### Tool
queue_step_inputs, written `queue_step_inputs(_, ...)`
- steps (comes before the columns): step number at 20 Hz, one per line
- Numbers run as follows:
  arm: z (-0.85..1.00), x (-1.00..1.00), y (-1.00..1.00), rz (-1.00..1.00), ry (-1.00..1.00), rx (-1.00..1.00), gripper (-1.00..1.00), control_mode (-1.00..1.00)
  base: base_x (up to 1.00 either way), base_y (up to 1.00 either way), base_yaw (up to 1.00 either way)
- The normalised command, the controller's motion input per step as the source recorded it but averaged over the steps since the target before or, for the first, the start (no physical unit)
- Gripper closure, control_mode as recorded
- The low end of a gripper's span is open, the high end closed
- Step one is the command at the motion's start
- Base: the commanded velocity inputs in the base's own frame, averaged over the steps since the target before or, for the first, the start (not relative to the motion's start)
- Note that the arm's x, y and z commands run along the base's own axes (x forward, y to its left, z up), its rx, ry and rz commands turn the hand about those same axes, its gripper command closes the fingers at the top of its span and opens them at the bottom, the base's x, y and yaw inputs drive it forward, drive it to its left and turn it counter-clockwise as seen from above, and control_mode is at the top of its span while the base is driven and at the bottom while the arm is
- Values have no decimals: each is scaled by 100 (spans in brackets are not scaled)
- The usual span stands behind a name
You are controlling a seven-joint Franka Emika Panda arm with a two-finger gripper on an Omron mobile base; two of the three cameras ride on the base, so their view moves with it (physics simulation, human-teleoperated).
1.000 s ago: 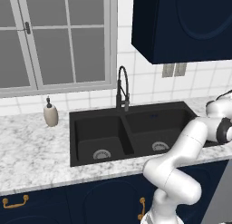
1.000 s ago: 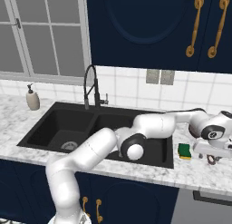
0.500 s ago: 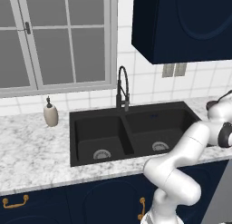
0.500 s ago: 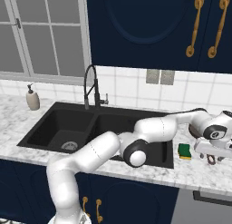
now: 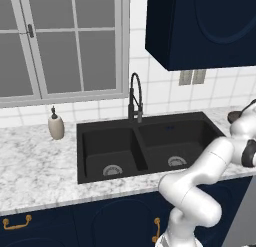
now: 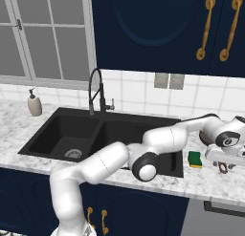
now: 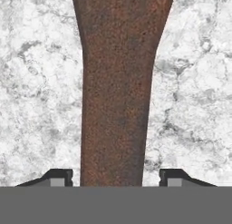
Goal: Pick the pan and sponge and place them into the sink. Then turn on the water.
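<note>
Straddling the pan's handle (image 7: pixel 115 96), jaws stand apart, tips (image 7: pixel 55 176) each side with small gaps, not touching. Marble table (image 7: pixel 36 82) beneath. Sponge (image 6: pixel 194 159) just beside the jaws; sink (image 6: pixel 72 130) farther off.

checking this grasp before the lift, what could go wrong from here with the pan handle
The tool straddles the pan handle with a gap on each side, so it may not be gripped yet. Lifting by the long handle alone could let the pan tip or twist. The sponge lies close by and could get knocked.
</note>
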Motion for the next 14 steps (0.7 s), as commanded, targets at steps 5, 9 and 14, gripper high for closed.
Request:
queue_step_inputs(5, 0, -1, 0, 0, 2, 0, 100, -100, 0, 0, 0)
queue_step_inputs(9, -18, -60, 30, 0, 16, -1, 100, -100, 0, 0, 0)
queue_step_inputs(14, -9, -81, 66, 0, -3, -2, 100, -100, 0, 0, 0)
